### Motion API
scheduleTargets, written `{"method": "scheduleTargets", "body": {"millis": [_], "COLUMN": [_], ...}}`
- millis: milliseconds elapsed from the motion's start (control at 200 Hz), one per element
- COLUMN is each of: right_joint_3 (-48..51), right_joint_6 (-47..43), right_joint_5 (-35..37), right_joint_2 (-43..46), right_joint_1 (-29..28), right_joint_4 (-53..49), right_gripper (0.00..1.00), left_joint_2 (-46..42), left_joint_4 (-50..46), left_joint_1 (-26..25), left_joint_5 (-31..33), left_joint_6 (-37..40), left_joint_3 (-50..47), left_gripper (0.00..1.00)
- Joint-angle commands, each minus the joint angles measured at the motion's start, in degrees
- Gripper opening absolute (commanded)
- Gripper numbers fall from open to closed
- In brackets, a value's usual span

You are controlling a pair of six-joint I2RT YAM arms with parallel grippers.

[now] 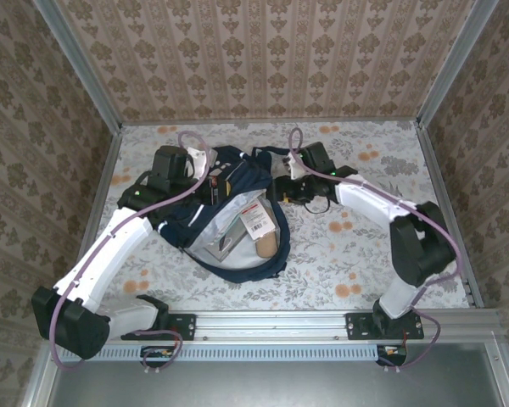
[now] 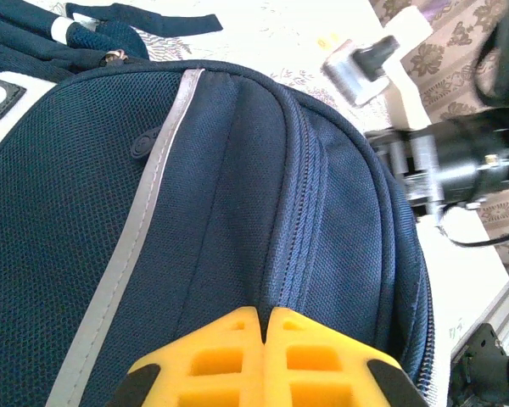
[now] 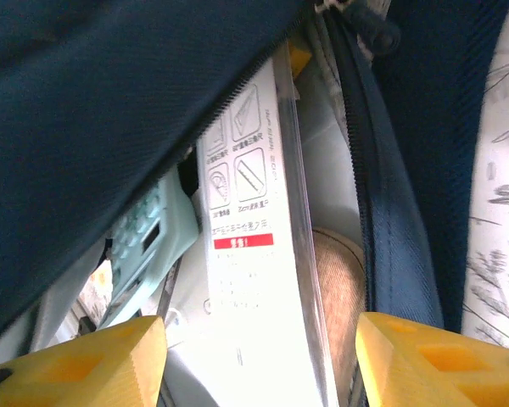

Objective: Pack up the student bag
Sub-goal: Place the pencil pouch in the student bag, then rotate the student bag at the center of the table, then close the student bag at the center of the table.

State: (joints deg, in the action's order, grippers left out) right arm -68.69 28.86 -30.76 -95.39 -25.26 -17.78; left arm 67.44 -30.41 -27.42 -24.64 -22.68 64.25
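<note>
Surroundings: table under a floral cloth, patterned wall panels on 3 sides, a metal rail along the bottom of the top view. In the left wrist view a dark strap lies loose on the cloth at the upper left. The other arm's black body crosses the right edge, close beside the bag.

Student bag: centre of the table, between the 2 arms, lying flat with its mouth open toward the lower centre and pale grey lining showing.

Contents, right wrist view: a flat white packet with a red label lies face up mid-frame. A pale green calculator is left of it, half under the navy flap. A tan rounded item is right of it, against the zipper.

Left gripper: yellow fingers pressed together, tips against the navy shell beside a zip seam. Whether a fold of cloth is caught between them, cannot tell.

Right gripper: fingers part open, 1 at each lower corner, aimed into the open mouth.
</note>
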Motion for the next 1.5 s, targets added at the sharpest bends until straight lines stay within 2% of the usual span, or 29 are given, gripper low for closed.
{"method": "scheduleTargets", "body": {"millis": [0,185,320,510,680,805,965,1095,1245,1380,1495], "right_joint_3": [3.57,9.43,12.51,14.63,17.39,19.69,21.13,23.51,24.56,24.35,24.06], "right_joint_6": [-1.12,0.63,1.49,0.94,1.87,2.93,3.57,5.65,6.21,6.29,7.15], "right_joint_5": [4.89,9.12,12.6,15.14,16.54,17.4,19.87,21.25,26.87,33.39,35.16], "right_joint_2": [5.09,11.68,15.32,23.23,28.32,31.93,36.38,40.6,42.43,40.46,36.95], "right_joint_1": [0.25,0.6,1.42,2.12,2.12,2.1,1.77,0.24,-6.29,-14.5,-18.68], "right_joint_4": [-2.62,-1.6,-1.38,-2.71,-3.25,-3.2,-5.75,-5.6,-6.75,-5.95,-3.74], "right_gripper": [0.61,0.6,0.59,0.59,0.58,0.58,0.59,0.59,0.58,0.58,0.58], "left_joint_2": [-0.98,1.91,4.66,11.75,16.98,23.05,31.86,35.81,32.87,24.54,14.02], "left_joint_4": [4.41,5.99,8.61,9.24,10.93,12.2,12.29,11.51,9.02,6.7,5.12], "left_joint_1": [-1.7,-4.87,-8.1,-11.37,-12.01,-12.88,-13.63,-13.79,-13.64,-12.01,-10.67], "left_joint_5": [-3.18,-1.59,2.35,4.82,9.08,12.6,13.51,12.14,14.1,16.97,20.47], "left_joint_6": [-0.55,-1.21,-2.81,-2.1,-4.01,-5.67,-5.88,-7.02,-7.51,-10.37,-14.47], "left_joint_3": [0.79,2.49,4.2,10.16,13.22,18.97,27.01,30.76,28.31,19.87,8.91], "left_gripper": [0.0,0.0,0.0,0.0,0.0,0.0,0.0,0.0,0.33,0.46,0.48]}}
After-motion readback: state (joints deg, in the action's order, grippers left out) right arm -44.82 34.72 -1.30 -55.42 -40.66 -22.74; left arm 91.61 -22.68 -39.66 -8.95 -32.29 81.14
